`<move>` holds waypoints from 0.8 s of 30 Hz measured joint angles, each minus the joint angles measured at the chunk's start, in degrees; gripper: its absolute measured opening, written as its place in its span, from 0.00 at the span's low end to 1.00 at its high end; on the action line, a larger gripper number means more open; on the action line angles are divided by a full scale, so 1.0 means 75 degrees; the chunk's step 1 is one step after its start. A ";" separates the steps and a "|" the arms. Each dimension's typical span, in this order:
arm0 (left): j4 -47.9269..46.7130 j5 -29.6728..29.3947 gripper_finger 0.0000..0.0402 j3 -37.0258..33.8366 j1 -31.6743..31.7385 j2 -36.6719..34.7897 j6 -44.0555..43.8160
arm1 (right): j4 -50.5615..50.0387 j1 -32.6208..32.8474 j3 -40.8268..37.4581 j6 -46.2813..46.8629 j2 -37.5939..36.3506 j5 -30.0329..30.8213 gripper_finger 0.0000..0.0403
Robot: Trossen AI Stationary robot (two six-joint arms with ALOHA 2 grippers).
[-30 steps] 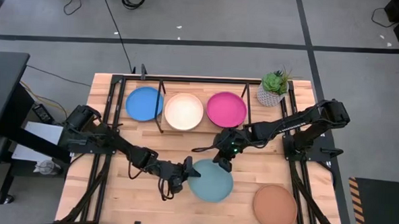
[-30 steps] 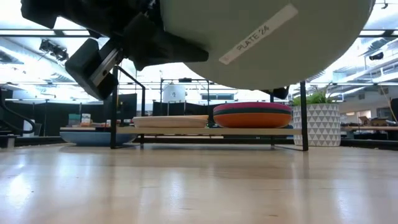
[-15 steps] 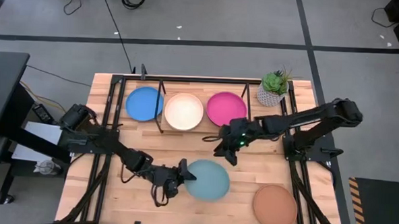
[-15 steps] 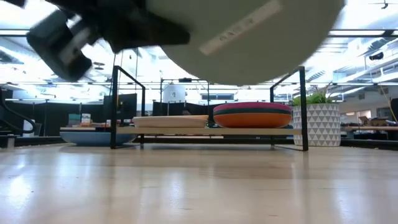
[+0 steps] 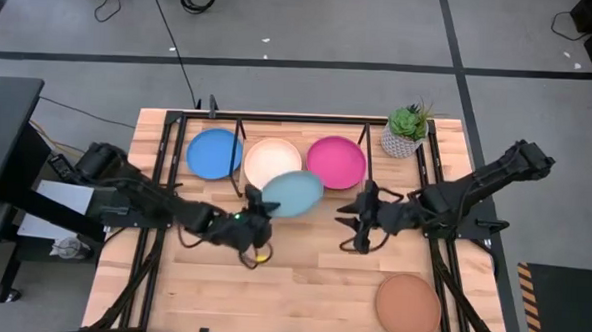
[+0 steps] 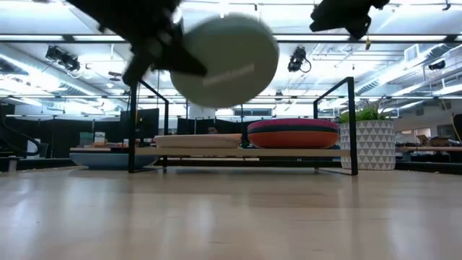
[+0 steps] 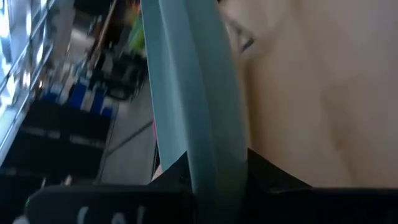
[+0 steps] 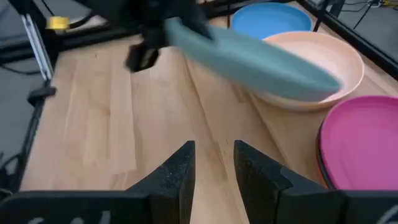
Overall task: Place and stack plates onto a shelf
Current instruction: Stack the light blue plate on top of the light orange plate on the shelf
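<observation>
My left gripper (image 5: 257, 208) is shut on the light teal plate (image 5: 293, 194), which hangs in the air just in front of the cream plate (image 5: 271, 161); the low view shows the teal plate (image 6: 224, 61) high above the shelf (image 6: 216, 152). The cream plate and the magenta plate (image 5: 336, 161) lie on the shelf, the magenta one on top of an orange-and-dark stack (image 6: 292, 137). The blue plate (image 5: 213, 154) lies left of them. The terracotta plate (image 5: 408, 305) rests on the tabletop near the right corner. My right gripper (image 5: 354, 222) hovers open, right of the teal plate. My left gripper pinches the light teal plate's rim (image 7: 205, 171) between its two fingers, at the edge nearest the table's left side (image 5: 265, 201). The fingers reach in from the left. The plate is lifted clear and tilted, its far edge dipped toward the cream plate.
A potted plant (image 5: 406, 131) in a white patterned pot stands at the shelf's right end. Black shelf legs (image 6: 352, 123) rise at the board's ends. Bare wooden tabletop (image 5: 301, 286) stretches across the near half.
My left gripper has carried the light teal plate up and toward the far edge, from the table's near middle to just in front of the cream plate, tipping it. My right gripper has drawn back from the plate's far rim toward the right edge.
</observation>
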 joint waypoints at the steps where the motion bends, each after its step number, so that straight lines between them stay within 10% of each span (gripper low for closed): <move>1: -0.0045 -0.0050 0.14 0.0000 0.0128 0.0044 -0.0029 | -0.0024 0.0076 -0.0003 0.0000 0.0056 0.0049 0.29; 14: -0.2326 -0.1214 0.14 0.1483 0.1423 0.1575 -0.0140 | -0.0015 0.0365 -0.0006 0.0329 0.0410 -0.0615 0.29; 24: -0.3042 -0.0677 0.24 0.1501 0.1735 0.1640 -0.0718 | -0.0116 0.0763 -0.0009 0.0803 0.0407 -0.0389 0.29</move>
